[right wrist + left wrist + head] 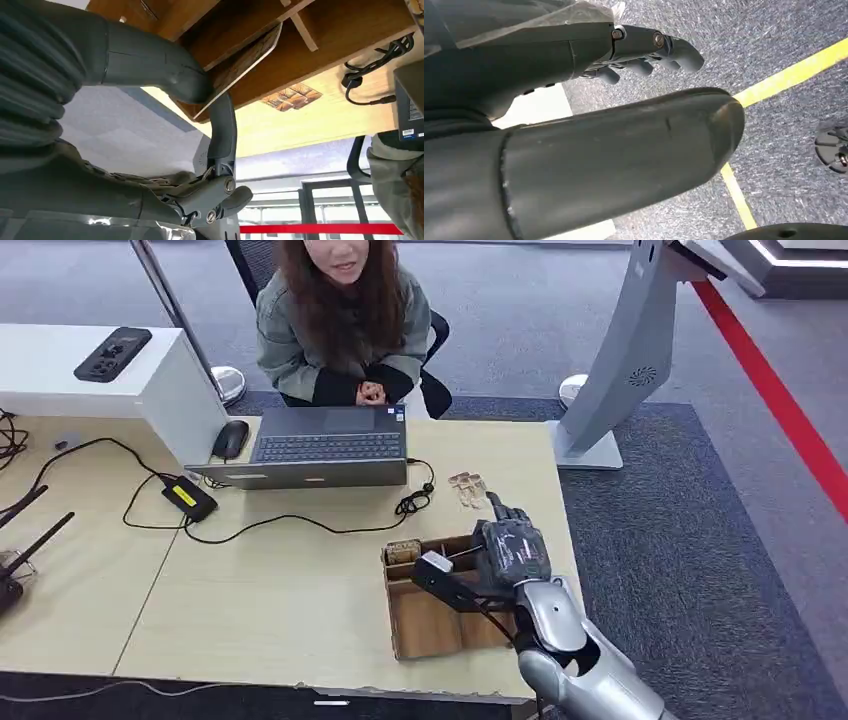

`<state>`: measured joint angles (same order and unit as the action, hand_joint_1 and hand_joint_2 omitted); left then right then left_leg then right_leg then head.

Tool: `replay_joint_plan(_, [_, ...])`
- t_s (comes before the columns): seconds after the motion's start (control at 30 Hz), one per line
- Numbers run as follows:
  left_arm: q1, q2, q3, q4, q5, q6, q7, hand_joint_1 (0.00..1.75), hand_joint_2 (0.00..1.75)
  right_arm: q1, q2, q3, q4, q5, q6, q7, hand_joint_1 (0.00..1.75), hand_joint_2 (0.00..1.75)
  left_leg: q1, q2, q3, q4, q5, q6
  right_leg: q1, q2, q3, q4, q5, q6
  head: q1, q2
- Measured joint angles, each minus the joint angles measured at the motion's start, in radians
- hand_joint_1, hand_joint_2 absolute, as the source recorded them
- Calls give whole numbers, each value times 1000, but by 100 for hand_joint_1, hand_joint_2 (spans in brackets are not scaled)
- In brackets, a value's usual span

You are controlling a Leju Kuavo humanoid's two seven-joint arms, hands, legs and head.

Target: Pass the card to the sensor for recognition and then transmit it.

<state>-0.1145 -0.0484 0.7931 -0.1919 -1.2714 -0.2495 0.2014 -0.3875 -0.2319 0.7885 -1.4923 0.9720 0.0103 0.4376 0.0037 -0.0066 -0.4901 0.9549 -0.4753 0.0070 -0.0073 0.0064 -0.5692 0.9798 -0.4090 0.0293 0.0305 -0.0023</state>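
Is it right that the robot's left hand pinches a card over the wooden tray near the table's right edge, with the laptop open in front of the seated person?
Not quite: the right hand pinches the card over the wooden tray, as the head view and right wrist view show. The left hand hangs over carpet, holding nothing. The laptop does sit open in front of the seated person.

One laptop (pixel 325 445), one mouse (pixel 230 439).

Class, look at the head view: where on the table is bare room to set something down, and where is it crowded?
Free: the wide tabletop between the laptop cable and the near edge, left of the wooden tray. Crowded: around the tray, where the right hand pinches a card.
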Motion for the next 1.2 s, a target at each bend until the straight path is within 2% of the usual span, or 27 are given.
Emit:
replay_joint_plan(0.2, [-8,43,0,0,2,-3,-5,0,0,0,-1,-1,0,-2,0,-3,141,175,0,0,0,0,0,0,1,0,0,0,0,0,0,0])
replay_joint_plan(0.53, [-8,54,0,0,3,-5,-12,0,0,5,-1,-24,-21,-52,-11,-11,148,175,0,0,0,0,0,0,0,0,0,0,0,0,0,0])
replay_joint_plan(0.63, [-8,56,0,0,6,-4,-12,0,0,6,-2,-31,-45,-68,-13,-11,157,175,0,0,0,0,0,0,0,0,0,0,0,0,0,0])
replay_joint_plan(0.7, [-8,56,2,0,11,-4,-12,0,0,8,-3,-41,-69,-84,-16,-8,175,175,0,0,0,0,0,0,0,0,0,0,0,0,0,0])
replay_joint_plan(1.03, [-8,57,17,0,31,-4,-14,0,0,10,-29,-98,-240,-159,-58,6,175,175,0,0,1,0,0,0,0,0,0,0,0,0,0,0])
replay_joint_plan(1.2, [-7,59,30,0,42,-4,-11,0,0,5,-68,-157,-393,-214,-67,38,175,175,0,0,0,0,0,0,0,0,0,0,0,0,0,0])
